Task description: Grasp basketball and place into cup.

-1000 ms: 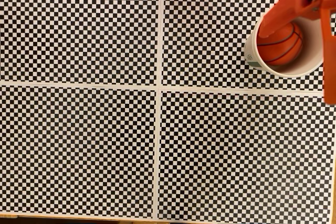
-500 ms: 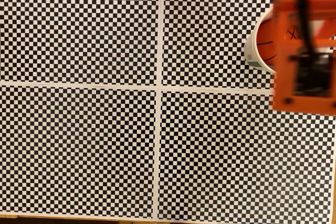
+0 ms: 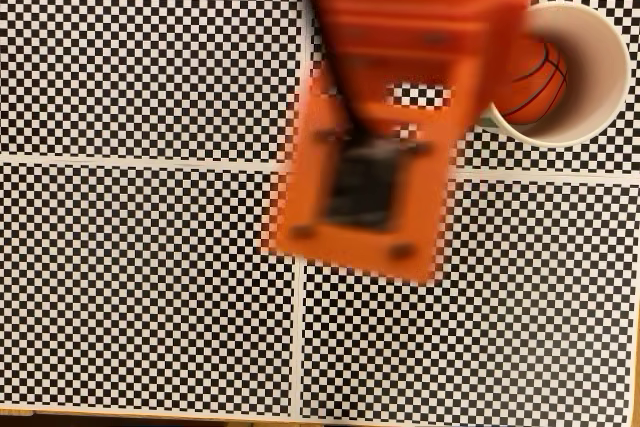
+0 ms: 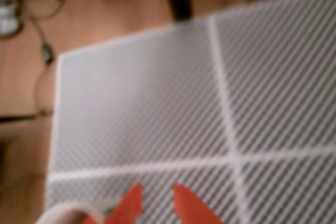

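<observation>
Basketball: your basketball (image 3: 533, 80) sits inside the cup (image 3: 600, 67) at the upper right of the fixed view, its left part hidden behind the arm.
Cup: it stands upright on the checkered desk (image 3: 150, 277); in the wrist view you see a blurred bit of its rim (image 4: 63, 214) at the bottom left corner.
Arm: your blurred orange arm (image 3: 390, 127) covers the middle of the fixed view, overlapping the cup's left edge.
Pincer: in the wrist view your pincer (image 4: 157, 200) shows two orange fingertips with a narrow gap, holding nothing, above the desk just beside the cup rim.
</observation>
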You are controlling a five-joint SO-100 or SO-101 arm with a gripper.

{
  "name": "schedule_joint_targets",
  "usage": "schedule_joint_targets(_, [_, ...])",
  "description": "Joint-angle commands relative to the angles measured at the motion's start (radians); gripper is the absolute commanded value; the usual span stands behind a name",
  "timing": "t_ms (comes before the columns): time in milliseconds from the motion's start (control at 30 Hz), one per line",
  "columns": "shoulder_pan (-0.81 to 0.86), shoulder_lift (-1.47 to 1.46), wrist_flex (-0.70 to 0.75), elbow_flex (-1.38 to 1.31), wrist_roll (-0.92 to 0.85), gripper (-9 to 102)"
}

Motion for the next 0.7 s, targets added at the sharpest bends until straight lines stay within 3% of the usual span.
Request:
schedule_joint_targets(0, [0.074,0.054,-0.104,0.029,-0.132,0])
schedule_joint_targets(467, [0.127,0.374,-0.459,0.512,-0.344,0])
schedule_joint_targets(667, [0.138,0.531,-0.531,0.699,-0.356,0])
